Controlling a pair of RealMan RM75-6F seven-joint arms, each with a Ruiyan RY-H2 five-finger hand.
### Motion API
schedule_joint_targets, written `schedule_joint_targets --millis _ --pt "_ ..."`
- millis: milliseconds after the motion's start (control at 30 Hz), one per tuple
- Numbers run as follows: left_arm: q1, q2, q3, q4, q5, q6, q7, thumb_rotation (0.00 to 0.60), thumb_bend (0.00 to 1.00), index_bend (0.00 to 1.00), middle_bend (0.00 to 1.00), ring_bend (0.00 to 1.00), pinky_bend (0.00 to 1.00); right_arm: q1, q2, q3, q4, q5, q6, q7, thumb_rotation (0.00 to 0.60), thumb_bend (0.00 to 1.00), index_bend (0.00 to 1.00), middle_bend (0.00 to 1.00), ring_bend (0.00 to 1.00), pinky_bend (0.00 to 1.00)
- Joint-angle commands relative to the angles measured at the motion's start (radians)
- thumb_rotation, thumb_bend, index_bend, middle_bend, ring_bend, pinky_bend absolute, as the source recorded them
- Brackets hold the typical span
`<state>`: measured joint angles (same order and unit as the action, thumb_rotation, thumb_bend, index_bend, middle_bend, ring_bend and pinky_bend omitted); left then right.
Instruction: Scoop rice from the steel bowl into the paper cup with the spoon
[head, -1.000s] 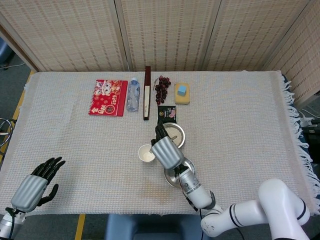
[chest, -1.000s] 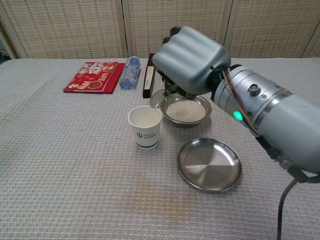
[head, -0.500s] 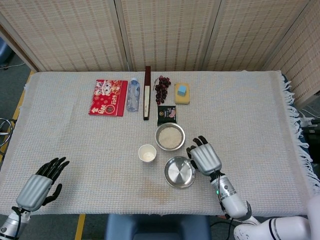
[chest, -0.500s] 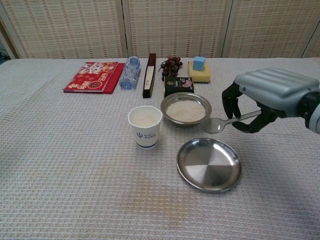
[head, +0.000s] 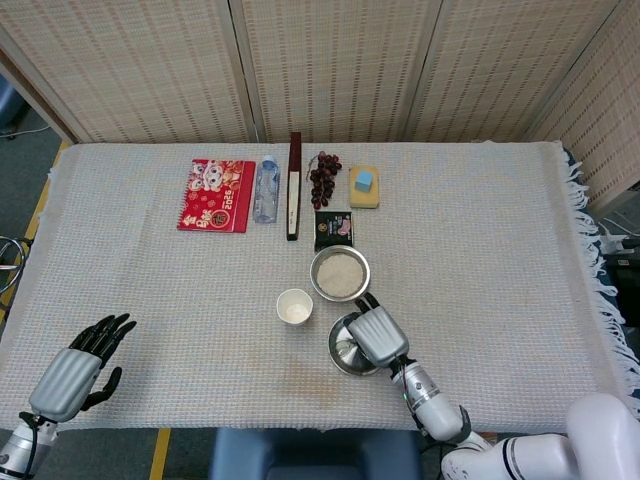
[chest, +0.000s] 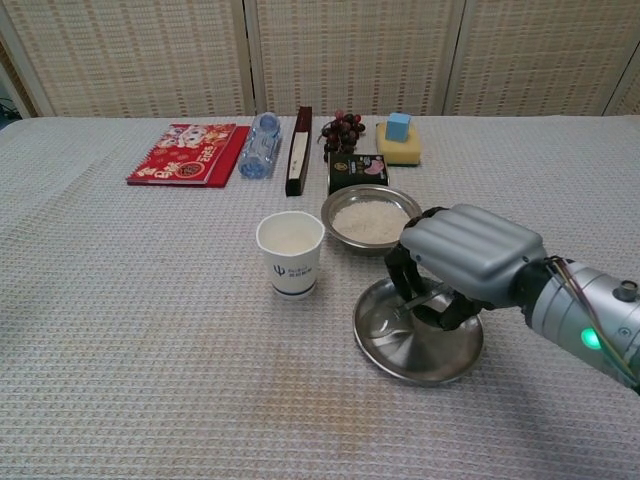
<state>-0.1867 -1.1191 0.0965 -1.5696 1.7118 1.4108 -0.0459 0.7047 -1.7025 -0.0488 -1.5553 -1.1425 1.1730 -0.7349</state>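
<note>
1. Nearest the robot, the left robot hand (head: 72, 372) rested idle at the near left corner of the tabletop (head: 480, 250), fingers spread and holding nothing, well apart from the work; it seemed parked out of the way.

2. The right robot hand (chest: 462, 262) hung low over the empty steel plate (chest: 400, 350), fingers curled around the handle of the spoon (chest: 412, 305), whose bowl end sat on or just above the plate. The plate looked like the spoon's resting place, so this was probably a set-down, or a pause between scoops.

3. Just left of the plate stood the paper cup (chest: 291, 253), upright, with white rice visible inside. A small dark blue logo was printed on its side, too small to read.

4. Behind the plate sat the steel bowl (chest: 371, 216), holding plenty of rice. Cup, bowl and plate clustered closely, presumably to keep the spoon's travel short.

5. Touching the bowl's far rim lay a small dark packet (chest: 357, 171) with a pink picture; its text could not be read.

6. Along the far side lay a red notebook (chest: 181, 167) with a cartoon cover and unreadable lettering, a clear bottle (chest: 258, 144) on its side, a dark slim box (chest: 297, 149), grapes (chest: 342, 129) and a yellow sponge (chest: 398, 148) with a blue block (chest: 399, 125) on top, none needed for scooping.
</note>
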Motion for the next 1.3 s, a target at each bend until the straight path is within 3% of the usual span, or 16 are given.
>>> schedule_joint_targets --millis 33,233,500,667,767,867,1000,1067,1200,1300 --pt "0.000 0.001 0.001 0.002 0.002 0.001 -0.005 0.600 0.56 0.00 0.00 0.00 0.16 0.001 -0.022 -0.002 0.026 -0.005 -0.025 -0.036 0.600 0.35 0.62 0.49 0.18 0.17" --pt "-0.007 0.000 0.001 0.002 -0.007 -0.019 -0.001 0.600 0.56 0.00 0.00 0.00 0.16 0.003 -0.034 -0.003 0.026 0.013 -0.053 -0.118 0.600 0.35 0.49 0.42 0.14 0.17" --pt "-0.008 -0.002 0.001 0.000 -0.012 -0.025 0.006 0.600 0.56 0.00 0.00 0.00 0.16 -0.009 -0.014 0.003 -0.012 0.024 -0.055 -0.165 0.600 0.35 0.39 0.37 0.11 0.17" --pt "-0.009 -0.001 0.001 -0.001 -0.011 -0.024 0.007 0.600 0.56 0.00 0.00 0.00 0.16 -0.032 0.024 0.012 -0.067 -0.029 0.007 -0.160 0.600 0.35 0.31 0.34 0.10 0.17" --pt "-0.010 -0.005 -0.002 0.010 0.005 -0.004 -0.016 0.600 0.53 0.00 0.00 0.00 0.16 -0.065 0.076 0.013 -0.120 -0.089 0.077 -0.126 0.600 0.34 0.24 0.29 0.08 0.17" --pt "-0.010 -0.014 -0.010 0.041 0.019 0.028 -0.066 0.600 0.48 0.00 0.00 0.00 0.16 -0.115 0.175 0.006 -0.209 -0.158 0.170 -0.067 0.600 0.26 0.14 0.17 0.01 0.14" --pt "-0.008 -0.022 -0.022 0.072 0.008 0.045 -0.100 0.600 0.45 0.00 0.00 0.00 0.16 -0.216 0.306 -0.031 -0.276 -0.275 0.328 0.043 0.600 0.21 0.06 0.06 0.00 0.08" --pt "-0.006 -0.025 -0.026 0.077 0.000 0.047 -0.102 0.600 0.45 0.00 0.00 0.00 0.16 -0.292 0.355 -0.070 -0.272 -0.325 0.418 0.126 0.600 0.20 0.05 0.04 0.00 0.07" --pt "-0.005 -0.025 -0.028 0.075 -0.007 0.047 -0.106 0.600 0.43 0.00 0.00 0.00 0.18 -0.347 0.376 -0.101 -0.253 -0.349 0.470 0.178 0.600 0.20 0.05 0.03 0.00 0.05" --pt "0.003 -0.033 -0.044 0.078 -0.023 0.066 -0.085 0.600 0.42 0.00 0.00 0.00 0.20 -0.550 0.425 -0.169 -0.151 -0.366 0.693 0.379 0.600 0.20 0.06 0.01 0.00 0.00"
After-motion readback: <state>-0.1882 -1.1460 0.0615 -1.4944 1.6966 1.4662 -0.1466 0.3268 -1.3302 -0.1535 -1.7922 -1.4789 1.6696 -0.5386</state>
